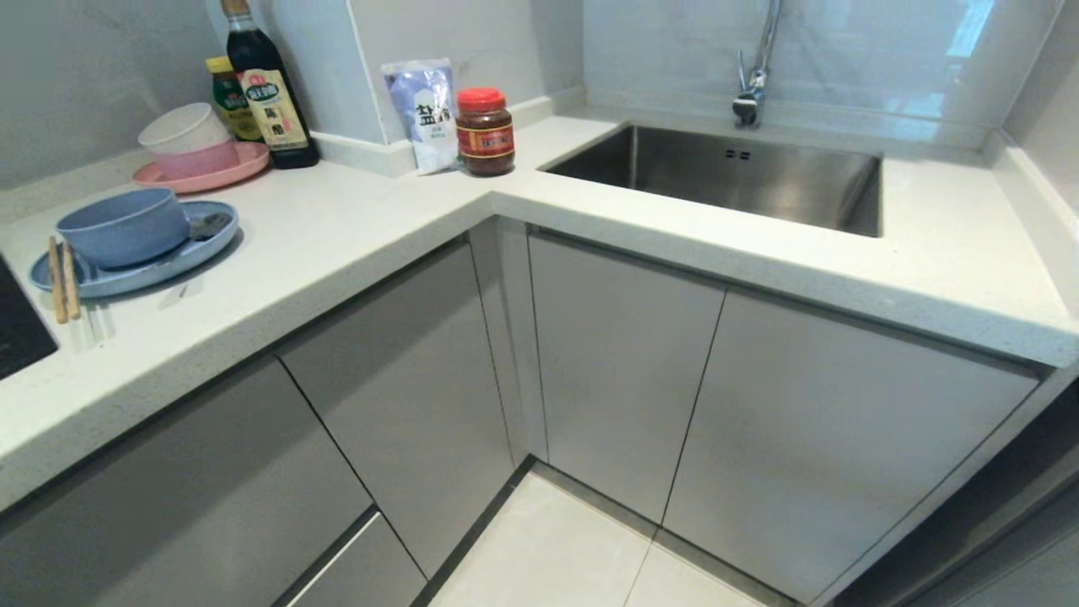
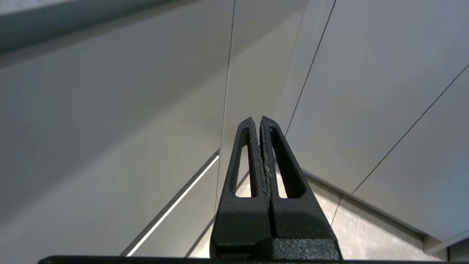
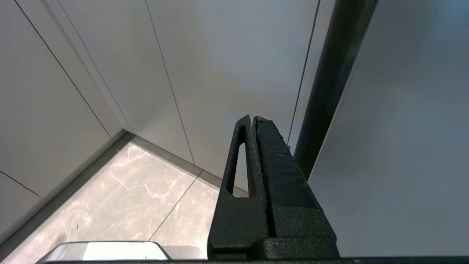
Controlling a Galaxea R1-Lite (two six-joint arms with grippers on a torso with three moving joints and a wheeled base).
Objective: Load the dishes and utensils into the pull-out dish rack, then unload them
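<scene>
On the white countertop at the left lies the light blue oval plate (image 1: pixel 169 263). The blue-grey bowl (image 1: pixel 124 226) stands on it, and the spoon (image 1: pixel 206 226) lies on the plate to the right of the bowl. The wooden chopsticks (image 1: pixel 61 291) rest across the plate's near left rim. The pull-out dish rack is hidden; I see only closed grey cabinet fronts (image 1: pixel 624 362). Neither arm shows in the head view. My left gripper (image 2: pixel 256 119) is shut and empty, low in front of the cabinet fronts. My right gripper (image 3: pixel 253 117) is also shut and empty, above the floor.
A pink plate (image 1: pixel 221 174) with stacked pink and white bowls (image 1: pixel 187 139) stands behind the blue plate. Bottles (image 1: pixel 268 93), a salt bag (image 1: pixel 426 114) and a red-lidded jar (image 1: pixel 485 132) line the back corner. The steel sink (image 1: pixel 733 173) is at the right. A black cooktop (image 1: pixel 17 329) is at the far left.
</scene>
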